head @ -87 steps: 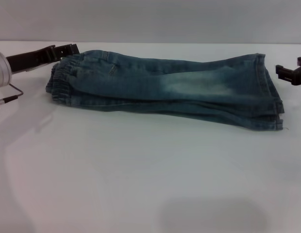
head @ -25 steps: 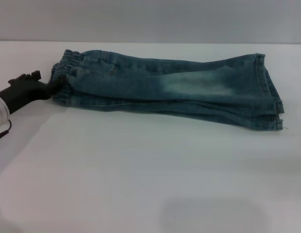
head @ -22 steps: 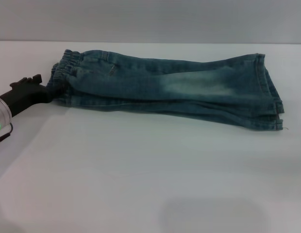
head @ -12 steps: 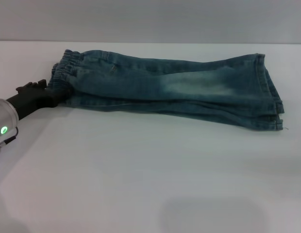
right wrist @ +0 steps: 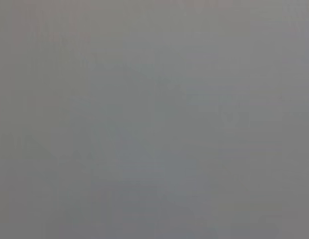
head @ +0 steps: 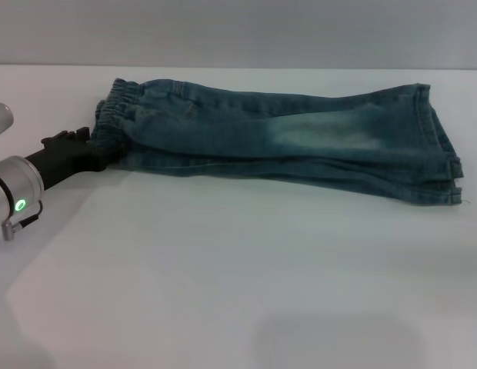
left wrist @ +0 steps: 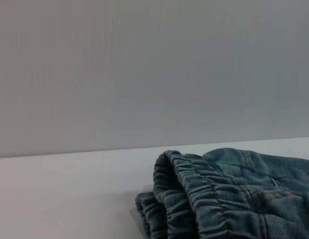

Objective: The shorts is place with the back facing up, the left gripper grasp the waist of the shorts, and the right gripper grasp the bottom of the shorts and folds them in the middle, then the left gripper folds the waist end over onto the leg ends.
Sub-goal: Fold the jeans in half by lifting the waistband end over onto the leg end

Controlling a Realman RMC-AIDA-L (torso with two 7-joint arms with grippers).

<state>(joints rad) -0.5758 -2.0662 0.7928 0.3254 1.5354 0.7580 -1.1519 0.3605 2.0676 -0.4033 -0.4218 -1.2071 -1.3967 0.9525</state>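
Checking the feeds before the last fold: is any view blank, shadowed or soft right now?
Head view: even light, the shorts clear, the left gripper at the waist, a faint shadow on the table. Left wrist view: waist sharp against a plain wall. Right wrist view: featureless grey, nothing usable.

No text or label can be read anywhere.

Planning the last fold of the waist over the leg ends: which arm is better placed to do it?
Left. The left gripper is at the waist of the shorts on the table; the leg ends lie opposite. The right gripper is not in view.
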